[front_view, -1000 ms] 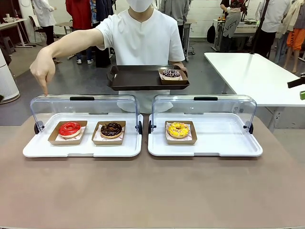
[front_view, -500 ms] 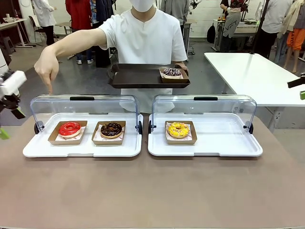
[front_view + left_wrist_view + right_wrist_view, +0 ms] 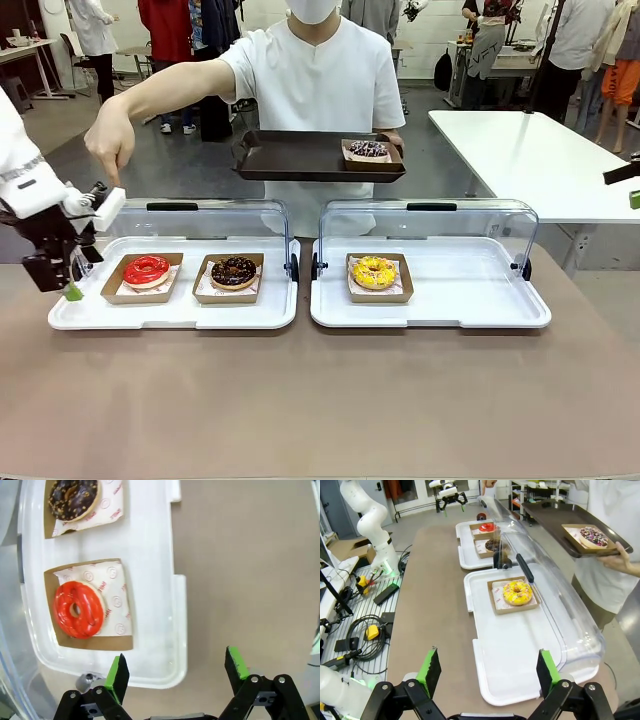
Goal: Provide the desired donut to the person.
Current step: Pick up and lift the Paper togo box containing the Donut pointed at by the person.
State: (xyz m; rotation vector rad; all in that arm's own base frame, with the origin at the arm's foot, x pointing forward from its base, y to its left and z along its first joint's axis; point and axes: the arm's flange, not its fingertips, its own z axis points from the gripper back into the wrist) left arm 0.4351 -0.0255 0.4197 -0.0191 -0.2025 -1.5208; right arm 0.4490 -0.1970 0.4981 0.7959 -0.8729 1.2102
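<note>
We are just starting: the person's hand (image 3: 110, 150) is pointing toward the red donut (image 3: 147, 269), which is lying untouched on the left white tray (image 3: 170, 318). Our left claw (image 3: 176, 672) is hovering near it, wide open and empty. Our right claw (image 3: 485, 672) is open and empty too. Picking and handover are remaining.

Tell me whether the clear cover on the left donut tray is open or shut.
Open: the clear cover is swung back behind the red donut.

red donut (image 3: 146, 269), brown donut (image 3: 234, 270), yellow donut (image 3: 374, 271)
</note>
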